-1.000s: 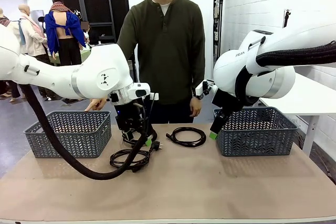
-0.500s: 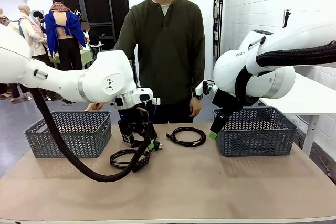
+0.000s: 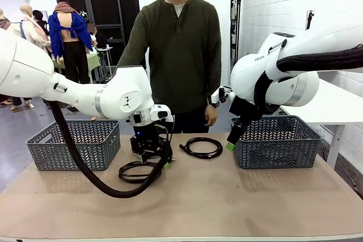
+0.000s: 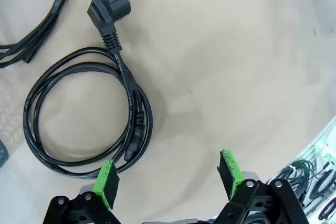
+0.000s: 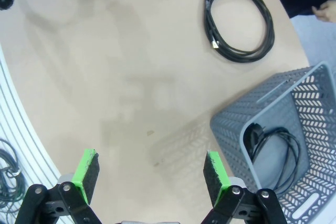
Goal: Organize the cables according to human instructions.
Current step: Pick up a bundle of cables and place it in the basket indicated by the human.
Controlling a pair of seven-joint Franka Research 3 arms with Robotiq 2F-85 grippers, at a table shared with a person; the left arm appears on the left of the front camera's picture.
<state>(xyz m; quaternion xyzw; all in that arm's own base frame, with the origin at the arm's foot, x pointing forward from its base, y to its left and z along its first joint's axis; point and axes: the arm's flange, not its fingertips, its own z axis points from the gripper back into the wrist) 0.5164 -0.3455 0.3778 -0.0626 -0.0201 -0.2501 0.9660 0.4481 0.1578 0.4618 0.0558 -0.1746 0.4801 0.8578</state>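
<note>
Down and sideways went the left gripper; its jaws gape wide, a looped cable just ahead of one finger. Right gripper jaws gape too, holding nothing, a second cable far ahead.

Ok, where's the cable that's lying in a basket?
The cable lies coiled inside the grey basket on the robot's right, lower right in the right wrist view; another cable lies on the table beyond it.
</note>
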